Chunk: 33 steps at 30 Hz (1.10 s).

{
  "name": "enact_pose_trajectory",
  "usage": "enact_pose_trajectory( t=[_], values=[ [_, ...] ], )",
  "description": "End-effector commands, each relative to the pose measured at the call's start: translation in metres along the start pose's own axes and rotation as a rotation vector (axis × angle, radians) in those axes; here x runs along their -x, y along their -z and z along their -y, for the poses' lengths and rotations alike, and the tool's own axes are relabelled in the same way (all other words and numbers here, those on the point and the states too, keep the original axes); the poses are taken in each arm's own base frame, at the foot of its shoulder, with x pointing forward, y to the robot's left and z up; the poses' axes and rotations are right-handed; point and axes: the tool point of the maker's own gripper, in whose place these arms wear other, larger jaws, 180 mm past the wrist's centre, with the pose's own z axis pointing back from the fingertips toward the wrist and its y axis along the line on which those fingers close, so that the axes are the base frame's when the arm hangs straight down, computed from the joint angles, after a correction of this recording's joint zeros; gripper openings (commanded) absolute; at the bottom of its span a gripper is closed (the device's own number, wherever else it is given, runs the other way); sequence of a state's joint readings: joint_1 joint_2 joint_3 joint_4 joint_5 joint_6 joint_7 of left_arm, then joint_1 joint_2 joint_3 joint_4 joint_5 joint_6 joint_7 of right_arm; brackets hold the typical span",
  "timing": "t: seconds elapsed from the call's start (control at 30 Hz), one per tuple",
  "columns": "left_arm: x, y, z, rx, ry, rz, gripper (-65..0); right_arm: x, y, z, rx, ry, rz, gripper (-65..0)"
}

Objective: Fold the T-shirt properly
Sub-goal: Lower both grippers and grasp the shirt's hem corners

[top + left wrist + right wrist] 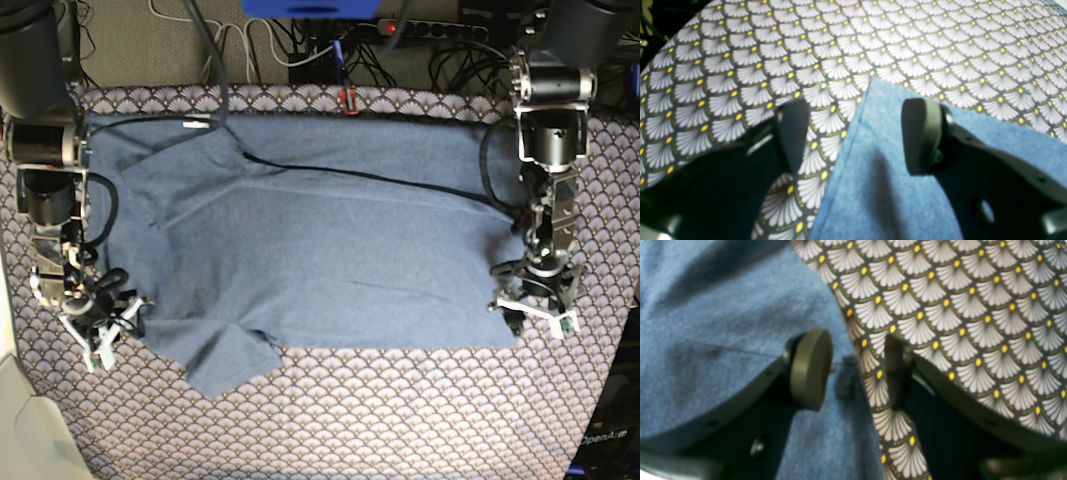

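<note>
The grey-blue T-shirt [330,250] lies spread flat across the table, with one sleeve [232,365] pointing toward the front edge. In the base view my left gripper [535,318] is low at the shirt's right front corner. Its wrist view shows the left gripper [857,136] open, straddling the corner of the T-shirt [880,180]. My right gripper [108,330] is down at the shirt's left front edge. Seen from its wrist, the right gripper [853,370] is open too, with the T-shirt [723,323] hem running between its fingers. Neither holds anything.
A scallop-patterned tablecloth [400,410] covers the table. A dark fold line crosses the shirt's back part. Cables and a power strip [440,30] lie behind the table. A white object [20,430] sits at the front left corner.
</note>
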<state>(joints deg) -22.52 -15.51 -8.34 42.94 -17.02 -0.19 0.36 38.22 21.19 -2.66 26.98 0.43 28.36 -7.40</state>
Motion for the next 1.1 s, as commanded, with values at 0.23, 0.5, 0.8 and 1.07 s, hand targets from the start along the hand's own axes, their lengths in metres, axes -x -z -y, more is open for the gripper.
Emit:
enact_pose_trajectory(
  t=[0.23,0.5,0.8,1.07],
  values=[
    [-0.03,0.005,0.002,0.006,-0.003,0.077,-22.4,-0.004,-0.003,0.007,0.015,0.007,0.036,-35.1],
    [-0.032,0.005,0.001,0.005,-0.001,0.081,-22.4,0.0,-0.003,0.005,0.012,0.008,0.029,-39.3],
    [-0.045,0.01,0.002,0.003,-0.006,0.1,-22.4,-0.001,0.001,-0.007,-0.008,0.016,0.034,-65.0],
    [-0.049,0.023,-0.003,-0.025,-0.031,0.103,-22.4,-0.002,0.004,-0.014,-0.019,0.019,0.037,-65.0]
  ],
)
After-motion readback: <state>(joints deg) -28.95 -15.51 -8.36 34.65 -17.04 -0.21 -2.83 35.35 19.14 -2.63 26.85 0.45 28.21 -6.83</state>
